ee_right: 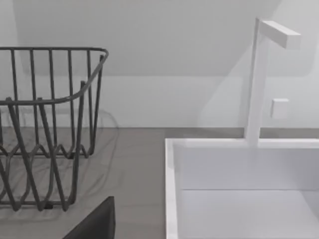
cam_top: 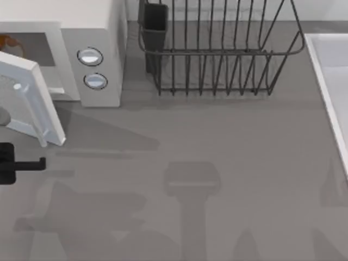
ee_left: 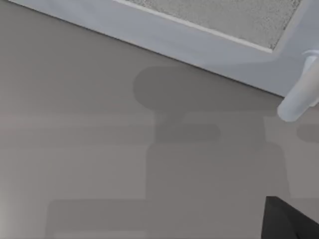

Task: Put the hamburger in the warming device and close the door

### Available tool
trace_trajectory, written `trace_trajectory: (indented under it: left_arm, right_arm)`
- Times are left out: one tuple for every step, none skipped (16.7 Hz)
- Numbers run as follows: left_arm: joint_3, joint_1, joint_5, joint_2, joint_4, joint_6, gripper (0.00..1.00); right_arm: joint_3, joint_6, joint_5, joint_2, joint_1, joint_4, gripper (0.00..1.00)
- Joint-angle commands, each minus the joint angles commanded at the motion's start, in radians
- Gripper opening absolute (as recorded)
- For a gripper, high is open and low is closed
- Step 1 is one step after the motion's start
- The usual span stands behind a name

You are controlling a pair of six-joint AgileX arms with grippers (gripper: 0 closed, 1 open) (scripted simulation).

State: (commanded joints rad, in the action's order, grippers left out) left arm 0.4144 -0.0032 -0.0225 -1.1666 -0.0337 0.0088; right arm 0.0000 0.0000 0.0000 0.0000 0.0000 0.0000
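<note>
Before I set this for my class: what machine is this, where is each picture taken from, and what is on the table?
Two robot arms work at a grey table. One camera looks down from above; one rides on each wrist. From above, the black left gripper sits at the table's left edge, before the white-framed, grey-windowed door, which stands open. The small orange-tan hamburger lies inside the boxy white warming device. The right wrist camera faces a dark wire dish rack and a white sink. I see nothing held.

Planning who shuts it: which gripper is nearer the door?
Left. The left gripper sits just below the open door; the right arm's dark finger is by the sink.
</note>
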Motion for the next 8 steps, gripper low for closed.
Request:
trace_trajectory:
  left_arm:
    - [0.029, -0.001, 0.000, -0.053, 0.020, 0.000, 0.00]
    - [0.060, -0.003, 0.000, -0.110, 0.042, 0.000, 0.00]
    - [0.091, -0.004, 0.001, -0.168, 0.064, 0.000, 0.00]
    - [0.122, -0.005, 0.001, -0.224, 0.087, 0.000, 0.00]
    - [0.151, -0.006, 0.002, -0.275, 0.109, 0.000, 0.00]
    - [0.177, -0.007, 0.002, -0.319, 0.128, 0.000, 0.00]
    - [0.199, -0.008, 0.003, -0.353, 0.144, 0.000, 0.00]
    - [0.215, -0.008, 0.003, -0.377, 0.156, 0.000, 0.00]
  right_arm:
    - [0.000, 0.000, 0.000, 0.000, 0.000, 0.000, 1.00]
    - [0.000, 0.000, 0.000, 0.000, 0.000, 0.000, 1.00]
    - [0.000, 0.000, 0.000, 0.000, 0.000, 0.000, 1.00]
    - [0.000, 0.000, 0.000, 0.000, 0.000, 0.000, 1.00]
    - [0.000, 0.000, 0.000, 0.000, 0.000, 0.000, 1.00]
    - [0.000, 0.000, 0.000, 0.000, 0.000, 0.000, 1.00]
    - [0.000, 0.000, 0.000, 0.000, 0.000, 0.000, 1.00]
    - [0.000, 0.000, 0.000, 0.000, 0.000, 0.000, 1.00]
